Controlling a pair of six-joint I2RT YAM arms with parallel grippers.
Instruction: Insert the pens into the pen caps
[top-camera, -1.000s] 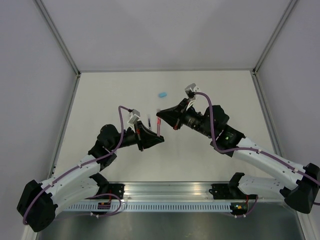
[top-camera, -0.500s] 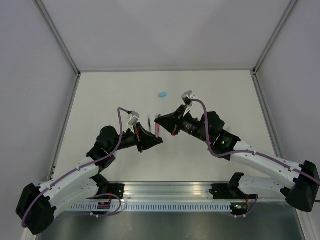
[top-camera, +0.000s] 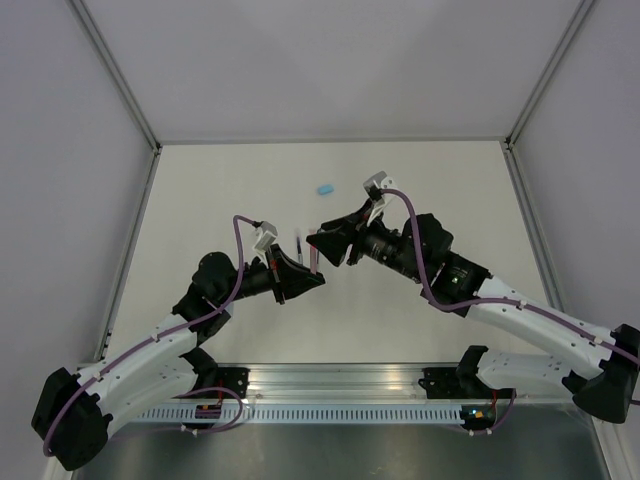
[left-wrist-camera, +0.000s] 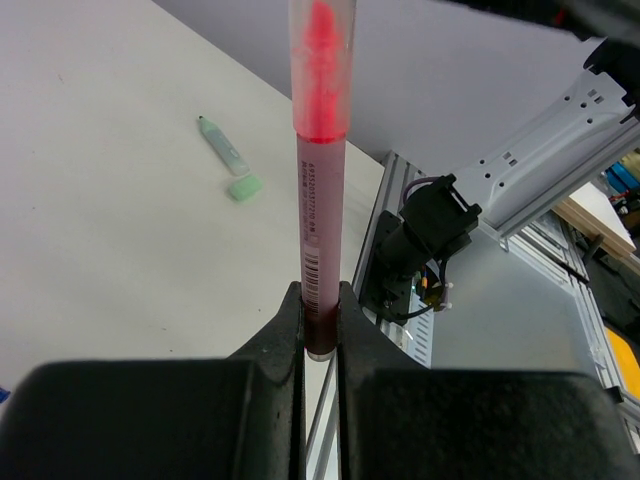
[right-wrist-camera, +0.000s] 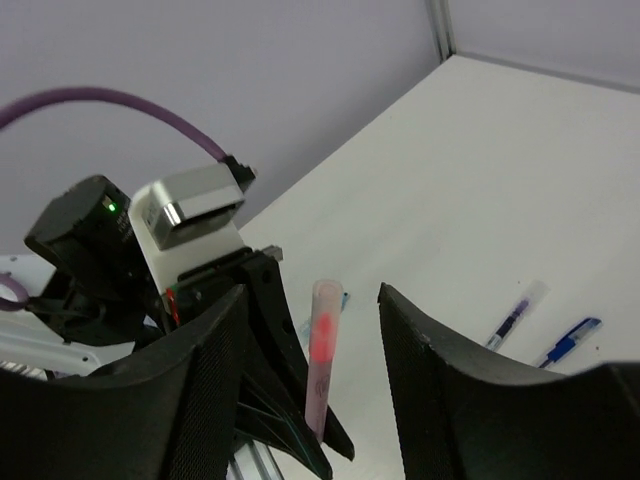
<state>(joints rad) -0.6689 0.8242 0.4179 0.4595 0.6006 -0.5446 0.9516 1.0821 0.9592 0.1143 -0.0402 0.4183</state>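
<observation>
A pink pen (left-wrist-camera: 321, 215) stands upright in my left gripper (left-wrist-camera: 320, 297), which is shut on its lower end. A translucent pink cap (left-wrist-camera: 320, 60) sits on the pen's top. My right gripper (right-wrist-camera: 312, 296) is open, its fingers on either side of the capped pen (right-wrist-camera: 322, 360) without touching it. In the top view the two grippers meet mid-table, left gripper (top-camera: 310, 274) below right gripper (top-camera: 320, 244), with the pink pen (top-camera: 316, 259) between them. A pale green marker (left-wrist-camera: 220, 144) and its cap (left-wrist-camera: 243, 187) lie on the table.
A light blue cap (top-camera: 324, 188) lies on the table beyond the grippers. A black pen (top-camera: 300, 243) lies just left of them. Two blue pens (right-wrist-camera: 515, 318) (right-wrist-camera: 568, 342) rest side by side on the table. The aluminium rail (top-camera: 340, 385) runs along the near edge.
My right gripper has opened and let go of the pink cap, which stays on the pen. Half a second ago it had moved in against the pen's top. The left gripper holds still.
</observation>
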